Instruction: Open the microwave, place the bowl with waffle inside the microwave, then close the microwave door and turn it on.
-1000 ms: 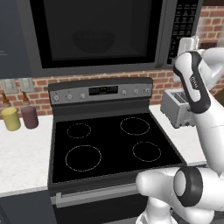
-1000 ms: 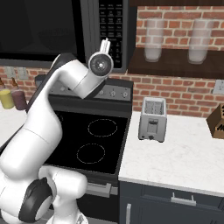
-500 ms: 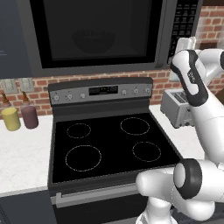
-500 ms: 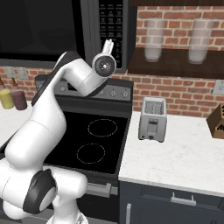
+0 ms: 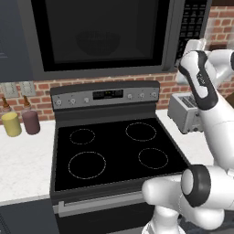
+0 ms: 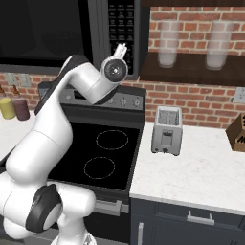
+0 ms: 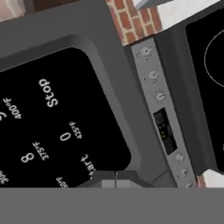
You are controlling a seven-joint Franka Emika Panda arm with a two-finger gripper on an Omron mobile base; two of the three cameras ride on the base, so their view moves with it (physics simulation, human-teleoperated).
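The microwave point(image 5: 105, 36) hangs above the stove with the microwave door point(image 5: 98, 64) shut. Through its dark window the bowl point(image 5: 98, 42) shows dimly inside; the waffle is hidden. The black keypad panel point(image 6: 122, 24) sits at the microwave's right end. My gripper point(image 6: 120, 47) is shut with nothing in it, and its tips point at the lower part of the keypad. Up close in the hand view, the shut gripper point(image 7: 114, 183) sits just below the Start button point(image 7: 86, 166), with the Stop button point(image 7: 49, 92) further up. Whether the tips touch the panel I cannot tell.
The black-topped stove point(image 5: 114, 151) lies below, its control strip point(image 7: 162, 113) near the hand. A silver toaster point(image 6: 167, 130) stands on the counter to the right. A yellow jar point(image 5: 11, 124) and a mauve jar point(image 5: 30, 121) stand left. Two glasses point(image 6: 167, 43) sit on a shelf.
The hand has crept a little closer to the keypad's lower part. The door stays shut and the gripper stays shut.
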